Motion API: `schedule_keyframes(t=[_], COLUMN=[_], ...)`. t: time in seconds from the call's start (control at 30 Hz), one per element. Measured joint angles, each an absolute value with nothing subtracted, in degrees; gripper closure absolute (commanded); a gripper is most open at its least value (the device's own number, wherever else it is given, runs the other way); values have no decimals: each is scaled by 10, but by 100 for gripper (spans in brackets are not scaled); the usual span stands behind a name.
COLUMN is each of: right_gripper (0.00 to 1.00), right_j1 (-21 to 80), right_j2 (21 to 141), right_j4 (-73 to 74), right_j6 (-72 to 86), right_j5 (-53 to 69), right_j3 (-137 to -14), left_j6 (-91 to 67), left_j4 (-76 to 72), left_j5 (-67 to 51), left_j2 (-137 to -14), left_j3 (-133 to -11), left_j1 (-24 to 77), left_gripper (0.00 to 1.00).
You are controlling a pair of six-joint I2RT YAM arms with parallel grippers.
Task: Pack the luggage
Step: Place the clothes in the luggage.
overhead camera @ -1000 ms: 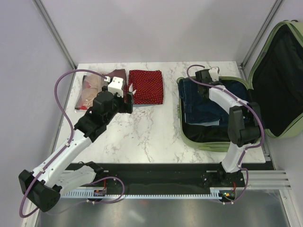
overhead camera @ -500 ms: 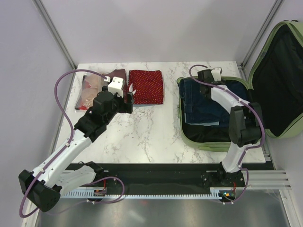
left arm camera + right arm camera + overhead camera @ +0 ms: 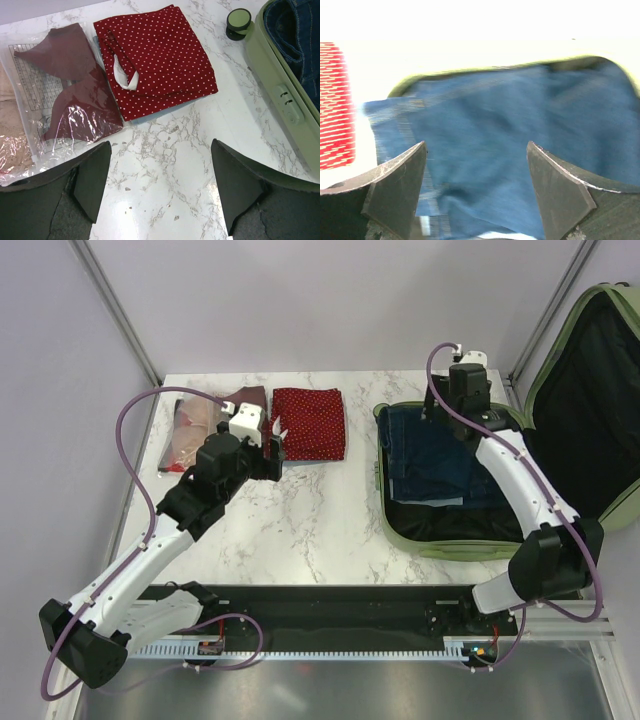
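The luggage (image 3: 383, 502) lies open at the table's right, its sage-green lid (image 3: 546, 368) leaning back. Folded blue jeans (image 3: 440, 455) rest inside on the black lining. My right gripper (image 3: 445, 412) hovers open above the far end of the jeans (image 3: 520, 110), nothing between its fingers (image 3: 476, 145). On the table's far left lies a folded red polka-dot cloth (image 3: 308, 422). My left gripper (image 3: 272, 448) stands open over bare marble just in front of that cloth (image 3: 155, 55), empty (image 3: 161, 145).
A clear plastic bag with a maroon garment (image 3: 65, 90) lies left of the red cloth. The suitcase's wall with its lock (image 3: 280, 85) and one green-and-black wheel (image 3: 239, 21) sit right of the left gripper. Metal frame posts stand at the back corners.
My right gripper has opened, let go of the jeans and lifted up and back toward the suitcase's far edge. The left arm has stayed still.
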State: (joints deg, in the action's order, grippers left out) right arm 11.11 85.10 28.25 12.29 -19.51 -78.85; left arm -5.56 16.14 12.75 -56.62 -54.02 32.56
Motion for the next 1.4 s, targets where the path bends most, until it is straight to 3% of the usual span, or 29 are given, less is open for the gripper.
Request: schedule_keyframes(t=[0.17,0.47,1.1,1.4], right_gripper=[14,15,13,11], right_j1=[113,115,144,143], right_j2=[895,1008,1128,1089], right_j4=[227,184,196,219], right_j6=[148,170,192,190], right_j5=[-75,20,-84,-91], right_j3=[-788,-787,-835,-818], left_j6=[-56,-56,-56,-56], left_j4=[162,162,162,162], left_j5=[122,117,115,115], left_j2=[-566,-566,-574,-575], left_j3=[-540,-540,-540,-540], left_j1=[326,326,326,326], left_gripper=[12,12,12,12])
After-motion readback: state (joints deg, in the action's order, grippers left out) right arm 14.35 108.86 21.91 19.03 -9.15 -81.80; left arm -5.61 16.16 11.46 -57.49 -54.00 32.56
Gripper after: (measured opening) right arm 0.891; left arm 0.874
